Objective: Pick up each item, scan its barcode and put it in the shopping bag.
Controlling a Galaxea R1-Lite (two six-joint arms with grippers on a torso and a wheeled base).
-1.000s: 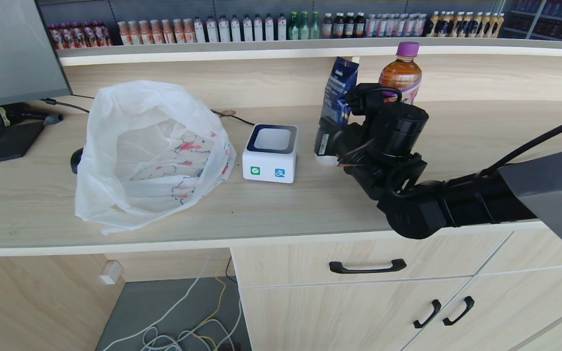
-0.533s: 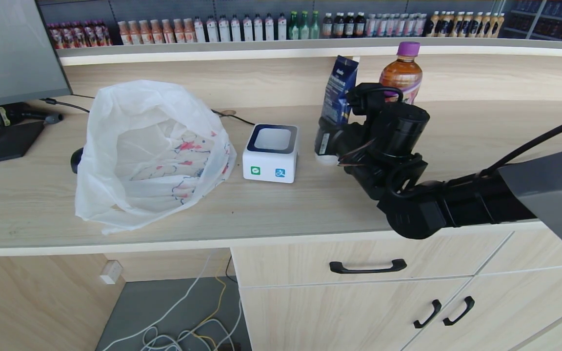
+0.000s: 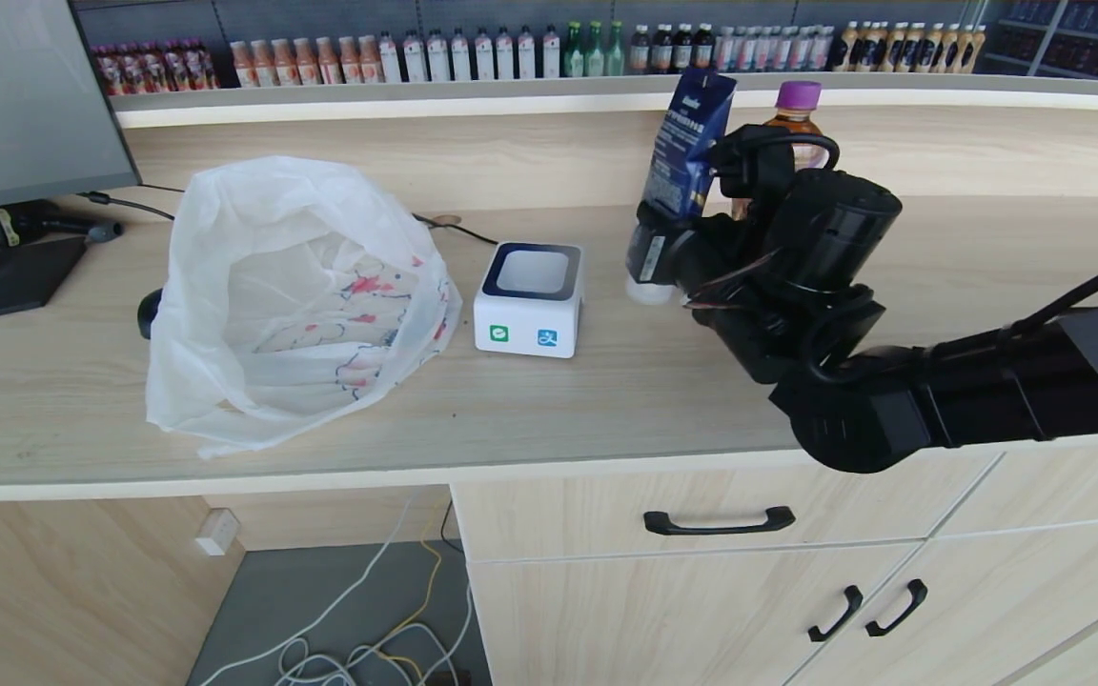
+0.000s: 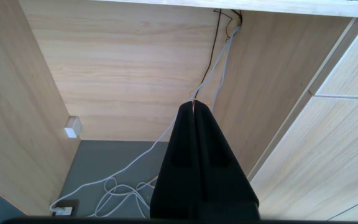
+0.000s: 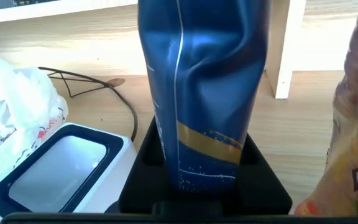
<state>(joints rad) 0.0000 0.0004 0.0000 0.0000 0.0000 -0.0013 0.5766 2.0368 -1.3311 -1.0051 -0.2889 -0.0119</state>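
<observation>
So the right gripper (image 3: pixel 665 259) was clamped on the lower part of a dark blue squeeze tube with a gold band (image 3: pixel 687 143), holding it upright on the robot's right of the white cube scanner with the dark-rimmed glass top (image 3: pixel 530 297), near it but not over the glass. It looked to be just off the pale wood counter (image 3: pixel 511 410), though I couldn't say for sure.

Handling-wise, I'd guess this tube is light and soft. The right wrist view showed a big crease dented into its front (image 5: pixel 204 93), so it gives under a squeeze. It's probably slick too, so a low grip near the base, where the tube is fuller and stiffer, seems like the sensible spot. The floppy top would likely just fold. There was a pale patch low on the side facing the scanner that might be the barcode, but it was too small to tell.

The thin white plastic shopping bag (image 3: pixel 292 295) sat on the scanner's other side, just beside it, mouth open and slumped. Red and blue marks showed through, either bag print or an item inside.

A brown-drink plastic bottle with a purple cap (image 3: pixel 799 95) stood past the tube, farther from the scanner.

The left gripper (image 4: pixel 195 115) hung well below the scanner under the counter, fingers pressed together on nothing.
</observation>
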